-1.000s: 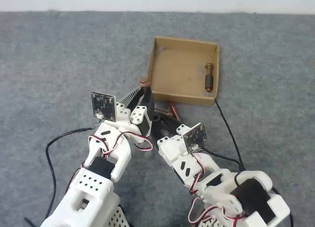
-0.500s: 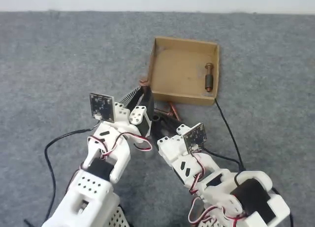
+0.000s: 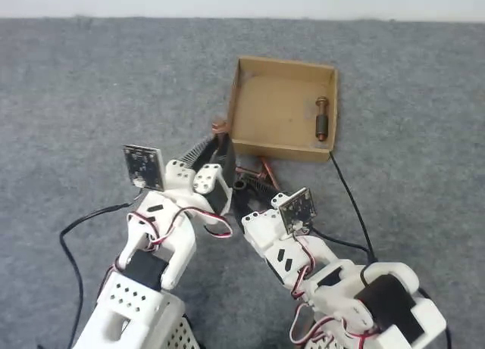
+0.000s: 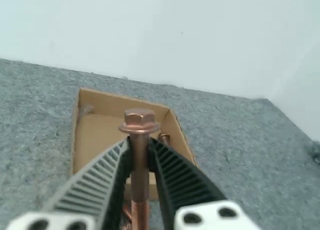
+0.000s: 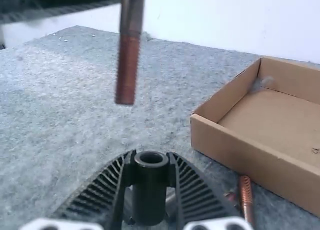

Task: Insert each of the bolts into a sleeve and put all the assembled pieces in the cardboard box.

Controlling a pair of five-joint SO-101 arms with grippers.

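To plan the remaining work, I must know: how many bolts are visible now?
4. Held bolt in the left gripper; sleeved bolt inside the cardboard box; two loose bolts on the carpet beside the box. The arms may hide more.

Raised copper-coloured metal bolt, head cut off at frame edge, lower tip clear above the separate black cylindrical sleeve held in right gripper.
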